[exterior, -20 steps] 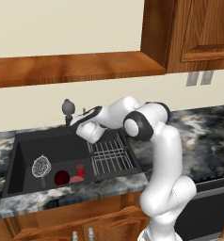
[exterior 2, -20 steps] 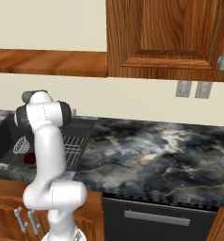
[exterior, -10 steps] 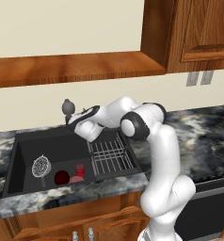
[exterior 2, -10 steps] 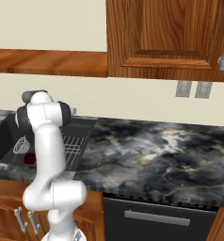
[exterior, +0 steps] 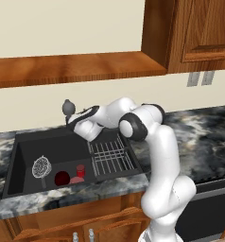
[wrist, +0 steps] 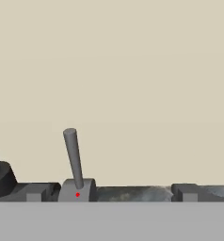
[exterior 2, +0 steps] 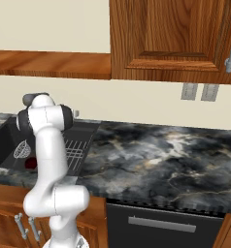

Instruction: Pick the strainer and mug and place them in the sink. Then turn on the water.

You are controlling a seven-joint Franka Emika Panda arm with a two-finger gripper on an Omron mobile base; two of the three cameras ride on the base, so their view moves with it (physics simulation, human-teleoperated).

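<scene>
Glossy white arm [exterior: 164, 156], dark joints

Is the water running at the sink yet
Off. No blue stream falls from the faucet into the sink; the open end effector is beside the faucet.

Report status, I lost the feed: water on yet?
Tool open, at faucet lever. Strainer, mug in sink. No water visible. Nothing blocking.

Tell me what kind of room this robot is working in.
A home kitchen, most likely: a black sink sits recessed in a dark marbled counter, wooden cabinets hang on the wall above, and a strainer and mug lie in the basin.
</scene>
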